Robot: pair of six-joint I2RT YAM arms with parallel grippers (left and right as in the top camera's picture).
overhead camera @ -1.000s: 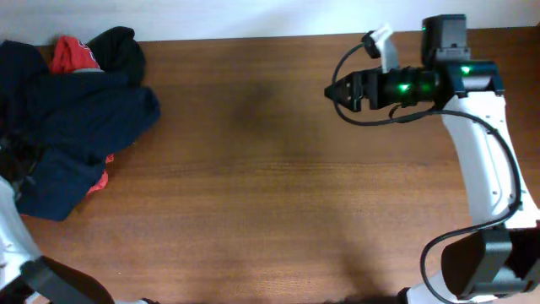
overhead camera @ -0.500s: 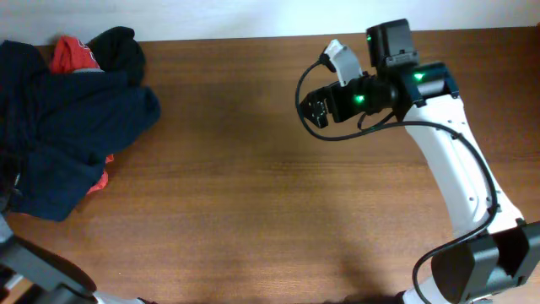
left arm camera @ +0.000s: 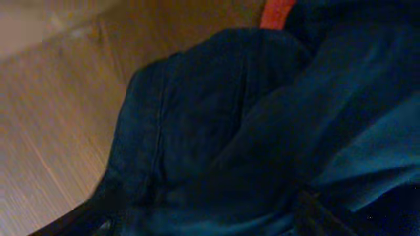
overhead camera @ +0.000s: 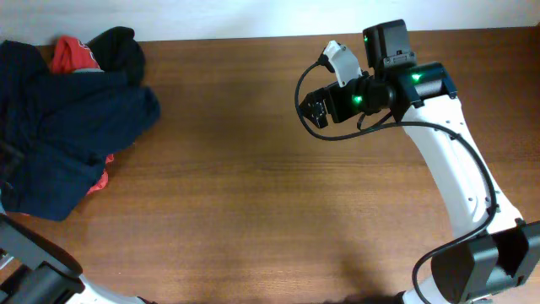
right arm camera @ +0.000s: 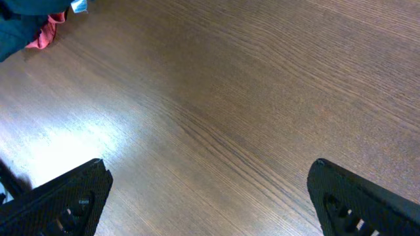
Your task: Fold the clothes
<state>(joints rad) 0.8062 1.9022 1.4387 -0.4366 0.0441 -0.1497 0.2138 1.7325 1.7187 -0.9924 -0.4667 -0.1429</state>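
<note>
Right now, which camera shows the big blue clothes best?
The overhead view. It shows nearly all of the blue clothes, a crumpled heap at the left end of the table. The left wrist view is so close that only dark folds and a seam show. The right wrist view catches just a corner, far off.

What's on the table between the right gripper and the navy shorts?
Nothing: only bare wood tabletop separates the right gripper from the navy shorts, clearest in the overhead view.

A wood-grain counter (overhead camera: pixel 253 194) in warm brown fills the view — its far edge meets a pale, plain wall (overhead camera: pixel 211 17). Soft glare brightens the grain.
</note>
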